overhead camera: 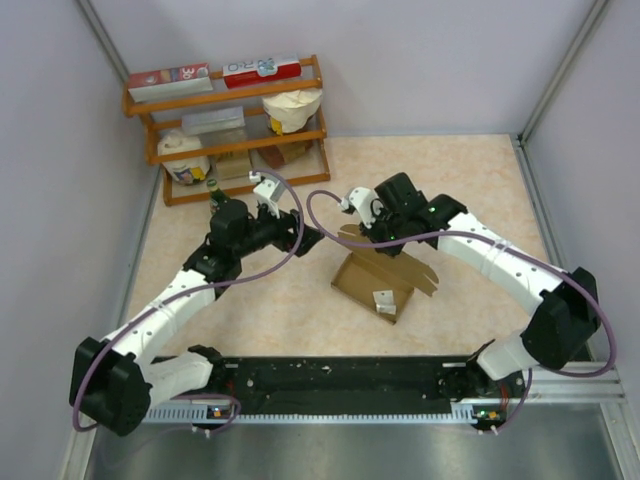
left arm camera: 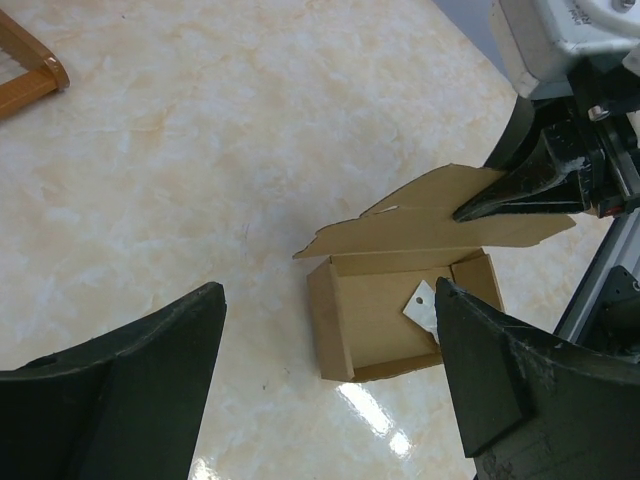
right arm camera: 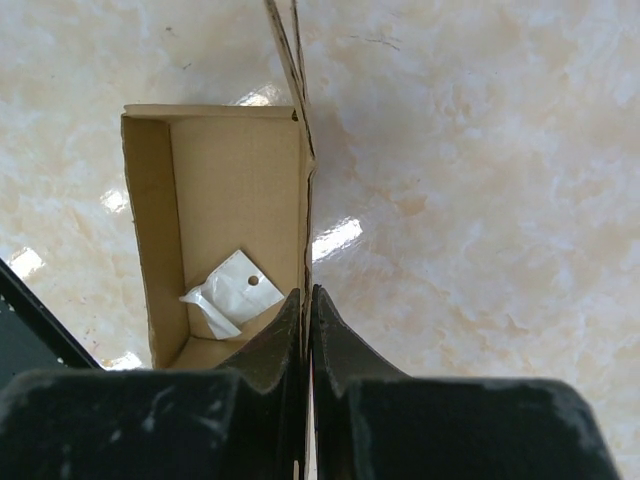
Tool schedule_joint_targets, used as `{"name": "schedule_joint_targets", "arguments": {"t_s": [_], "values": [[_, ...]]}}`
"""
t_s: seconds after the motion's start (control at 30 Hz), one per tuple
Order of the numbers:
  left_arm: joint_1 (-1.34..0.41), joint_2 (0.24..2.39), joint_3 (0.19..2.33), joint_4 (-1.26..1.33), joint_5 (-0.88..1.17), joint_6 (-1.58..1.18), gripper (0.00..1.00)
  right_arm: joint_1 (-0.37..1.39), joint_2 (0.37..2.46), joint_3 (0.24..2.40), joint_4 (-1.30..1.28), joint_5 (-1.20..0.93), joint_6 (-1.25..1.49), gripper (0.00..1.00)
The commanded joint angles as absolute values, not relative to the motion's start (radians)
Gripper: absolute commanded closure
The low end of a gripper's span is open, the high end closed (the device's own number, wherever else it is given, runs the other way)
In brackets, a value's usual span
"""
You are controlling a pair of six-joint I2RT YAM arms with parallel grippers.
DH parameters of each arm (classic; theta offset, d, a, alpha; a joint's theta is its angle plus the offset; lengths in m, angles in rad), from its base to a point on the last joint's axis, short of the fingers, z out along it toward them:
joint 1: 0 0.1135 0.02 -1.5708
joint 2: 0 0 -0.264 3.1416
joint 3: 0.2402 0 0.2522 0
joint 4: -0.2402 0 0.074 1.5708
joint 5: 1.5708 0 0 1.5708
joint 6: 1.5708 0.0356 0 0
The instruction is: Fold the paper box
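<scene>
The paper box (overhead camera: 372, 282) is plain brown cardboard in the middle of the table. Its tray is formed and open, and its lid panel (left arm camera: 440, 215) stands up along the far side. A small white sticker (left arm camera: 424, 304) lies inside the tray (right arm camera: 215, 190). My right gripper (right arm camera: 306, 300) is shut on the edge of the upright lid panel; it also shows in the top view (overhead camera: 372, 232). My left gripper (overhead camera: 300, 233) is open and empty, just left of the box and apart from it. Its fingers (left arm camera: 150, 380) are wide apart in the left wrist view.
A wooden shelf (overhead camera: 230, 135) stands at the back left with red-and-white printed boxes (overhead camera: 170, 78) and a cream paper bag (overhead camera: 292, 108). Its corner shows in the left wrist view (left arm camera: 30, 75). A black rail (overhead camera: 340, 375) runs along the near edge. Walls close three sides.
</scene>
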State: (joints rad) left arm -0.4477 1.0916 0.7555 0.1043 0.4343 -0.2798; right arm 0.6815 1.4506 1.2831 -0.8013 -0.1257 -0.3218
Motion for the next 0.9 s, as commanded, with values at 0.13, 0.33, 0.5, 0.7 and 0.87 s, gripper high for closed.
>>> {"name": "schedule_joint_targets", "arguments": {"t_s": [0.13,0.33,0.5,0.7,0.87], "values": [[-0.443,1.095,0.738,0.176,0.414,-0.247,0.11,0.696,1.491,1.384,-0.801,-0.121,-0.469,0.99],[-0.446,1.072,0.690,0.222,0.408,-0.218,0.11,0.696,1.491,1.404,-0.815,-0.169,-0.574,0.99],[-0.446,1.094,0.625,0.357,0.495,-0.178,0.10,0.698,1.529,1.448,-0.911,-0.212,-0.669,0.99],[-0.446,1.163,0.551,0.572,0.555,-0.134,0.08,0.696,1.552,1.471,-0.971,-0.245,-0.707,0.99],[-0.446,1.245,0.542,0.696,0.696,-0.109,0.08,0.696,1.548,1.460,-0.976,-0.272,-0.715,0.99]]}}
